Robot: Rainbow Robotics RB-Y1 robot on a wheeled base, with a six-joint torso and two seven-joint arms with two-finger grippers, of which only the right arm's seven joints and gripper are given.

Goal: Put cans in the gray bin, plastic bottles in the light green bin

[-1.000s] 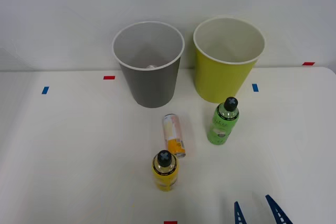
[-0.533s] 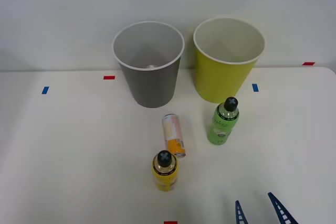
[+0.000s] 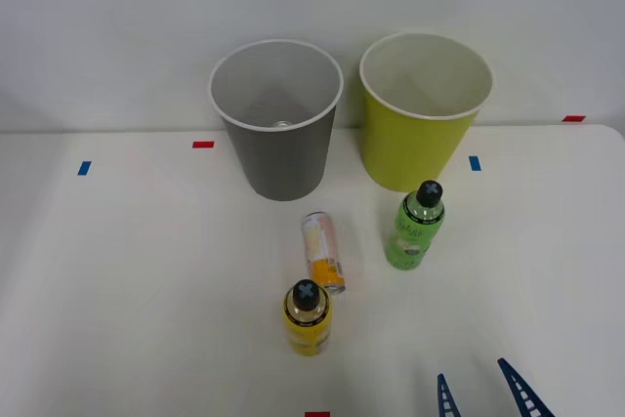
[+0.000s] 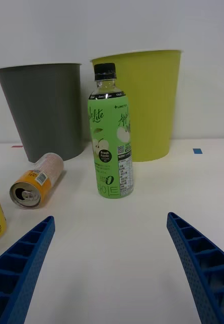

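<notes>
Overhead, something silvery lies inside the gray bin point(image 3: 276, 134); the gripper point(image 4: 109, 263) gapes empty.

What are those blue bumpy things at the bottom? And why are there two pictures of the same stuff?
Those blue bumpy things are the two fingers of a robot's right hand. They are spread open and hold nothing. One picture comes from a camera high on the robot, looking down at a white table. The other comes from a camera on the robot's wrist, so it sees things from low down and close. On the table stand a gray bin, a light green bin, a green bottle and a yellow bottle. A cream and orange can lies on its side. The hand points at the green bottle.
</notes>
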